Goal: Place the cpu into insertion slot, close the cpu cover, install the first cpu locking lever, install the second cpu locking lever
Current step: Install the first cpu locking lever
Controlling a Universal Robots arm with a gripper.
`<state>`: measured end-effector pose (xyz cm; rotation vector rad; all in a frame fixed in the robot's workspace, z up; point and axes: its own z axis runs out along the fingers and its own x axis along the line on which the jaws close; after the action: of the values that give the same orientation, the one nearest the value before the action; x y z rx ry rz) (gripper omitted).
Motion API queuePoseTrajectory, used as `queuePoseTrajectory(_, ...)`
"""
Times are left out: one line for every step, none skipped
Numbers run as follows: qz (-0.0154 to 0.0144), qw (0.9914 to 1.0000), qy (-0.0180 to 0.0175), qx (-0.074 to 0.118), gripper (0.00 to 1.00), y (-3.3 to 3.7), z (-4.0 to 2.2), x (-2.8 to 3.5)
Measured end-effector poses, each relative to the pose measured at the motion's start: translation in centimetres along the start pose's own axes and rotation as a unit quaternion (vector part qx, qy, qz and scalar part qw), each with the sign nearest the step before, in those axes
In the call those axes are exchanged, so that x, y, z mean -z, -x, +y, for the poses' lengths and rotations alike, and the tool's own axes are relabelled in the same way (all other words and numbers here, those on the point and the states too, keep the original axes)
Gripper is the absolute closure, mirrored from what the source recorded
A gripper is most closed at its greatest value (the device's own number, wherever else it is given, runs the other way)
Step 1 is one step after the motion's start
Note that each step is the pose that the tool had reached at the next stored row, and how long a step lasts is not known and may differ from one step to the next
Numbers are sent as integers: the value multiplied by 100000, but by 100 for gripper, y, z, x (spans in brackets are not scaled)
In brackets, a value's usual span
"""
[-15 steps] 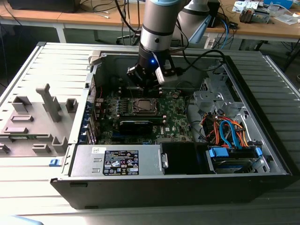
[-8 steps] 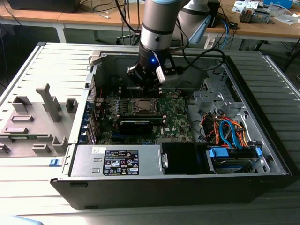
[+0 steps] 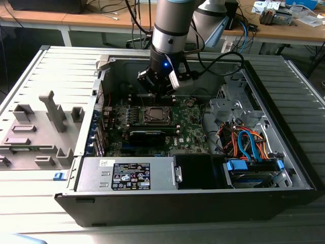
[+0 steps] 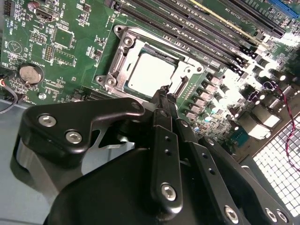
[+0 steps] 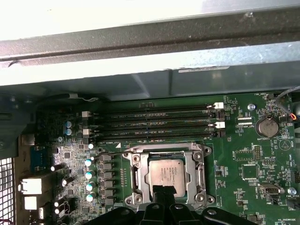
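Print in the open computer: small, mostly too fine to make out

In the exterior view, 2 stickers sit on the power supply (image 3: 101,175): a dark label (image 3: 130,176) crowded with white marks and symbols, and a small white sticker (image 3: 106,163) beside it, neither legible. A white camera housing sits on the arm, any print unclear. In the first wrist view, tiny white lettering runs across the green board (image 5: 243,154), including a caption under the coin battery (image 5: 268,126); faint engraved lines cover the cpu (image 5: 166,176), and a pale strip label (image 5: 204,69) sits on the case wall (image 5: 140,84), unreadable.
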<state>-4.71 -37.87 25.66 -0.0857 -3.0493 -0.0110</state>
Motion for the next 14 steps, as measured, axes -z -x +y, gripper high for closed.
queuePoseTrajectory(0, 100000, -1, 3, 89, 0, 0, 0)
queuePoseTrajectory(2, 100000, 0, 4, 89, -1, 0, 0)
queuePoseTrajectory(4, 100000, 0, -6, 89, -4, 0, 0)
queuePoseTrajectory(4, 100000, -10, -4, 89, -8, 0, 0)
queuePoseTrajectory(4, 100000, -8, -1, 89, -10, -1, 0)
queuePoseTrajectory(3, 100000, -2, 6, 89, -11, -1, -1)
queuePoseTrajectory(1, 100000, -2, 0, 89, -13, -1, -1)
queuePoseTrajectory(1, 100000, -3, -3, 89, -16, -1, -1)
queuePoseTrajectory(3, 100000, -4, -4, 89, -18, -1, -1)
queuePoseTrajectory(1, 100000, -5, -5, 89, -20, -1, -1)
queuePoseTrajectory(1, 100000, -2, -2, 89, -22, -1, -2)
queuePoseTrajectory(0, 100000, -1, 2, 89, -23, -1, -2)
queuePoseTrajectory(0, 100000, -3, 7, 89, -23, -1, -2)
queuePoseTrajectory(2, 100000, -4, 1, 89, -25, -1, -2)
